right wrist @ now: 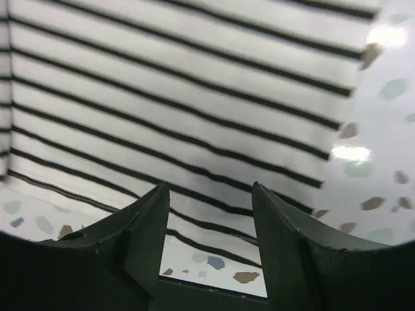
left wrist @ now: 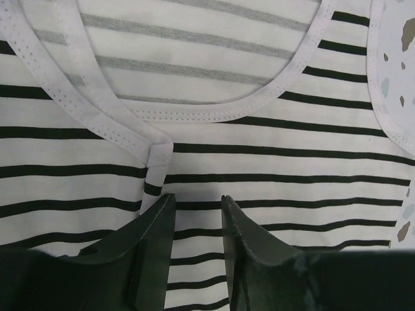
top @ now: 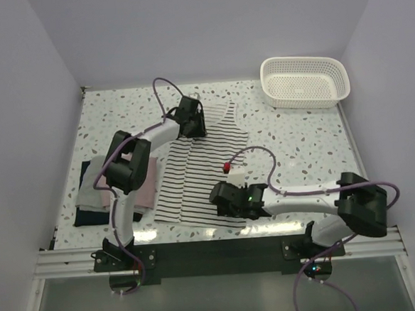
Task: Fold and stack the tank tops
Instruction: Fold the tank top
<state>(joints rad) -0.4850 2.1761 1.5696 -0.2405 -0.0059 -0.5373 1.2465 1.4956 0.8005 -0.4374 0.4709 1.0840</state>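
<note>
The white tank top with thin black stripes lies flat in the middle of the table, its neckline toward the far side. My left gripper hovers open just below the neckline, with only cloth showing under the gap. At the near hem my right gripper is open too, nothing between its fingers. A folded pink tank top and a dark navy one sit stacked at the left, partly hidden by the left arm.
A white lattice basket stands at the far right corner. A pale folded cloth lies on the left pile. A small red and white piece sits by the right arm's purple cable. Speckled tabletop surrounds the striped top.
</note>
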